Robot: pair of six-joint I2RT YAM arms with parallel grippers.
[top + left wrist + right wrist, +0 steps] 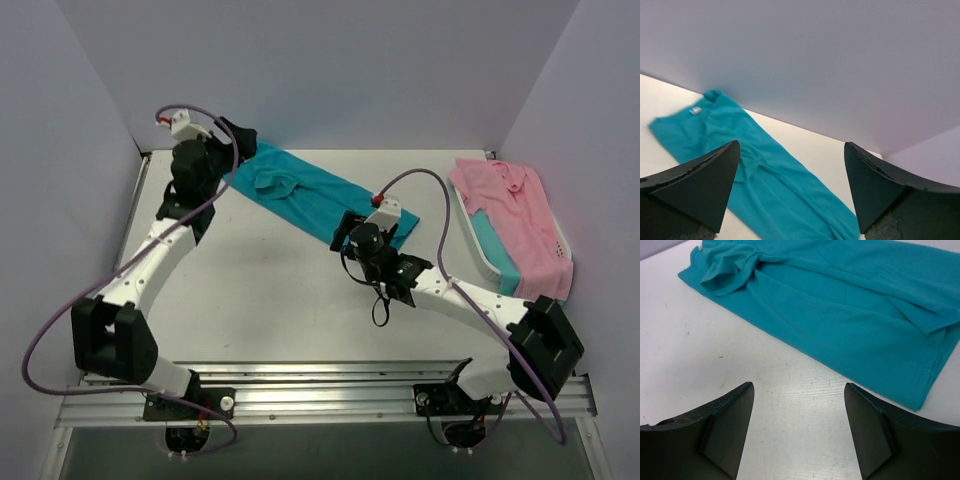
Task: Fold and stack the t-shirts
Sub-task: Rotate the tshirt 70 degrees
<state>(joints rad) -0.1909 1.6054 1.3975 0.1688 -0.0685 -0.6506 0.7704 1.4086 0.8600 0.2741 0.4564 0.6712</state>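
With the left gripper (pixel 791 146) and right gripper (pixel 799 387) both gaping empty, the limp, light teal t-shirt (pixel 320 200) likely wants pinching at its hem corners.

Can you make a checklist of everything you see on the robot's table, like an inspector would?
Surface: white table, small scuffs.
Job's things: teal t-shirt folded into a long slanted strip; pink shirt draped over another teal one on the white tray.
Clutter: nothing seen.
Grippers: left end effector open, empty, by the strip's far end; right end effector open, empty, by its near end.
Cables: purple cables loop off both arms.
Surroundings: plain pale walls; metal rail.
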